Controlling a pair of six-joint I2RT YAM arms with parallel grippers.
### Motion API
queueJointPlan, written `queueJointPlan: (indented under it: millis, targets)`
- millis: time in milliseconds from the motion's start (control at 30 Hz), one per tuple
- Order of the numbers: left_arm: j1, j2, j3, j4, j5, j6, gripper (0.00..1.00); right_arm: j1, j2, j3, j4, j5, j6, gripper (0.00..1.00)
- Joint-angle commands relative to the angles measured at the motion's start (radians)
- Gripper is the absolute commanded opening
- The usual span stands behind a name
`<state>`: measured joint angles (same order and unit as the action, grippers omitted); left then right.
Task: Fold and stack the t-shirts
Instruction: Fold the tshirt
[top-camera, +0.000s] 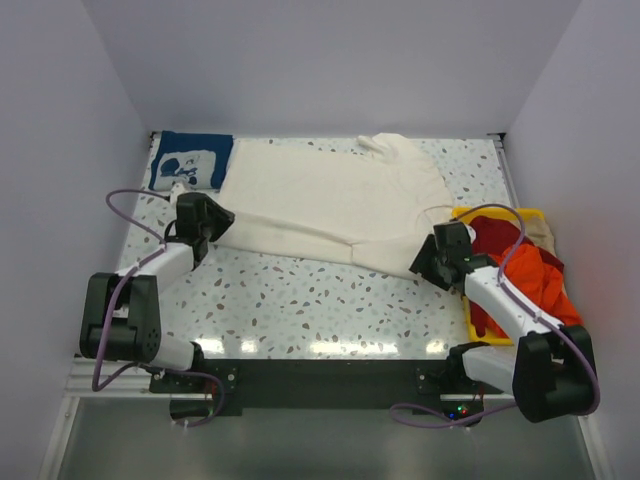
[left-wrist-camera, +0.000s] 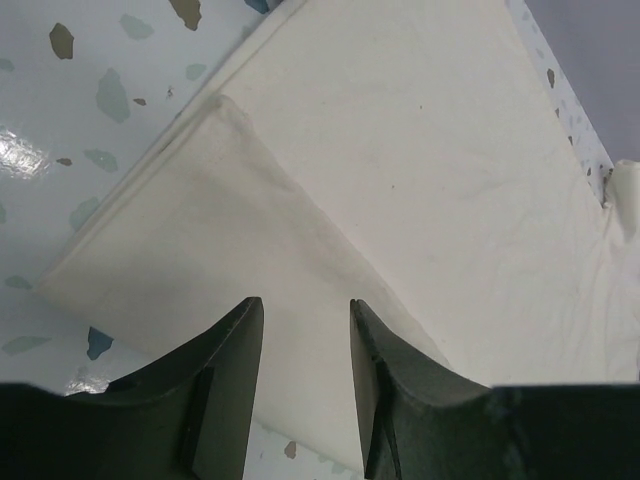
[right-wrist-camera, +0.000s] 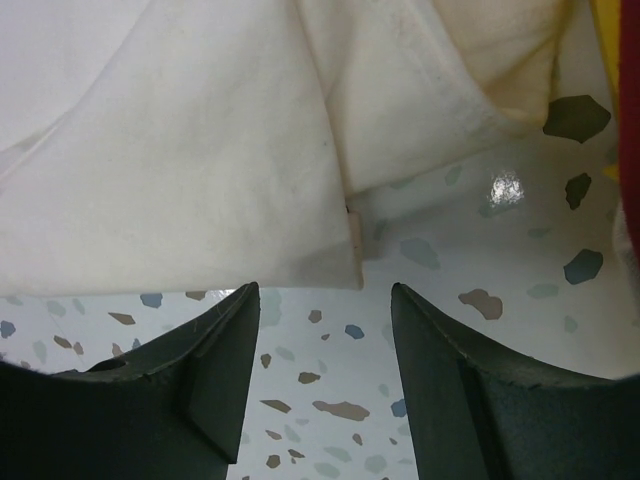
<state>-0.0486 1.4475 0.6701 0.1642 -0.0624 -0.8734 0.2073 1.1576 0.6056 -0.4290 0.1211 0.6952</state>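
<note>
- Cream t-shirt (top-camera: 330, 200) is spread flat across the far half of the speckled table (top-camera: 300, 300) — it is the biggest thing out there, its near edge running at a slant from left to right.
- Left gripper (top-camera: 215, 222) sits over the shirt's near-left corner. On the left wrist camera the fingers (left-wrist-camera: 240, 350) stand a narrow gap apart, with a folded flap of cream cloth lying flat below them; I see nothing pinched.
- Right gripper (top-camera: 425, 262) is at the shirt's near-right corner. On its wrist camera the fingers (right-wrist-camera: 225, 340) are spread wide over bare table, just short of the cloth's hem — holding nothing.
- Navy t-shirt (top-camera: 190, 160), white print up, lies folded in the far-left corner, just beside the cream one.
- Orange-red t-shirt (top-camera: 535, 280) is heaped in the yellow bin (top-camera: 535, 213) at the right edge, with the beige t-shirt (top-camera: 545, 232) bunched at the bin's far end.
</note>
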Motion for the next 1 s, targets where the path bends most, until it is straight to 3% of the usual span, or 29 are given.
queueJointPlan:
  millis: [0, 333, 433, 667, 967]
  targets:
    - [-0.004, -0.045, 0.000, 0.074, 0.009, -0.001, 0.44, 0.001, -0.010, -0.029, 0.085, 0.012, 0.055, 0.58]
    - [-0.004, -0.058, -0.004, 0.069, 0.018, 0.010, 0.43, 0.004, 0.044, -0.063, 0.159, -0.012, 0.086, 0.55]
    - [-0.004, -0.053, -0.006, 0.075, 0.021, 0.007, 0.42, 0.004, 0.054, -0.067, 0.171, -0.020, 0.093, 0.43]
    - [-0.004, -0.035, 0.003, 0.078, 0.022, 0.008, 0.42, 0.004, 0.065, -0.020, 0.162, -0.035, 0.093, 0.02]
    - [-0.005, 0.008, 0.019, 0.090, 0.029, 0.007, 0.42, -0.002, 0.172, 0.242, 0.063, -0.052, 0.053, 0.00]
